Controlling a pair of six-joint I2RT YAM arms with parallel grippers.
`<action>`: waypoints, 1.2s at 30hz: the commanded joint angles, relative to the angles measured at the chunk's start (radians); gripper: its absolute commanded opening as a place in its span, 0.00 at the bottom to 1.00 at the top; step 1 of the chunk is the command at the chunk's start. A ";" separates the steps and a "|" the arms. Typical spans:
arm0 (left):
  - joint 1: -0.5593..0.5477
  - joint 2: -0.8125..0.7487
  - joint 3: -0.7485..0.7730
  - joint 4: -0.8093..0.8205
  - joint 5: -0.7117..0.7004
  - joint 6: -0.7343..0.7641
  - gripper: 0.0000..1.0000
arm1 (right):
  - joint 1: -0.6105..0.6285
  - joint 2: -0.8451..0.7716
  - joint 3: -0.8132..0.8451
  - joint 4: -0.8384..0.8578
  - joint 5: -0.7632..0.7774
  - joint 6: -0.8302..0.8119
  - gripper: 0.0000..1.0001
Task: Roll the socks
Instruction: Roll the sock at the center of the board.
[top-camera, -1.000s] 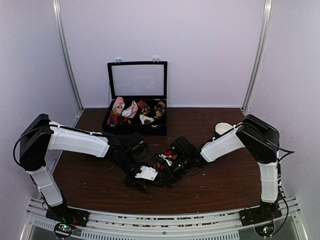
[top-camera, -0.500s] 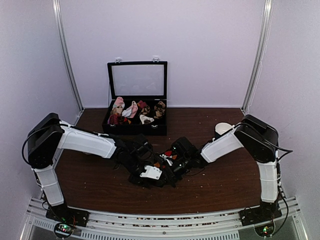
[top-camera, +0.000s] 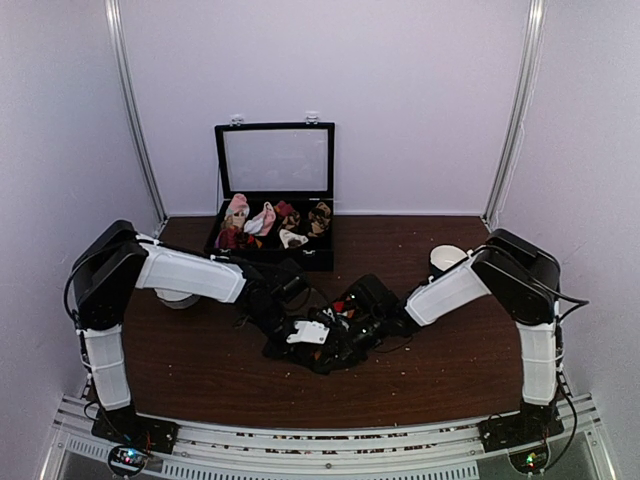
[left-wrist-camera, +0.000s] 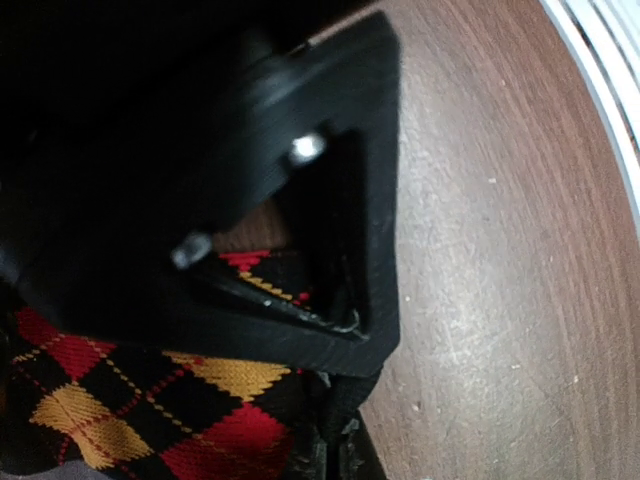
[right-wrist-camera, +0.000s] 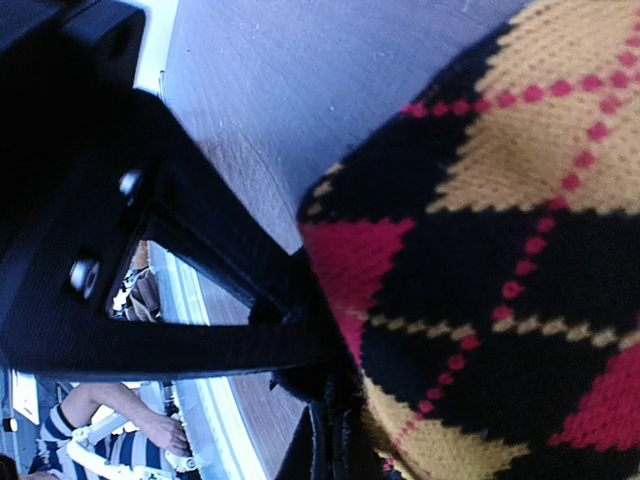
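The socks (top-camera: 338, 307) lie bunched in the middle of the brown table, black argyle with red and orange diamonds. Both grippers meet on them. In the left wrist view the knit (left-wrist-camera: 130, 400) fills the lower left, and a black edge of it runs in between the closed fingers of my left gripper (left-wrist-camera: 336, 452). In the right wrist view the sock (right-wrist-camera: 500, 250) bulges large on the right, its edge pinched in my right gripper (right-wrist-camera: 326, 452), fingers pressed together. From above, the left gripper (top-camera: 322, 345) and right gripper (top-camera: 348, 326) sit nearly touching.
A black case (top-camera: 270, 258) with its glass lid raised stands at the back, with several sock bundles in it. A white dish (top-camera: 446, 257) sits at the right behind the right arm. Another white round thing (top-camera: 178, 298) lies under the left arm. The metal rail (top-camera: 330, 440) borders the near edge.
My left arm has swung right and toward the socks, and its jaws have gone from open to shut. The right arm has stayed where it was.
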 joint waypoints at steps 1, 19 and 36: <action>0.023 0.084 0.041 -0.098 0.057 -0.066 0.00 | -0.009 -0.008 -0.092 -0.098 0.164 -0.013 0.11; 0.107 0.302 0.271 -0.368 0.256 -0.129 0.00 | 0.006 -0.382 -0.351 -0.119 0.456 -0.115 0.46; 0.154 0.446 0.407 -0.623 0.479 -0.095 0.00 | 0.558 -0.730 -0.336 -0.240 1.555 -0.556 1.00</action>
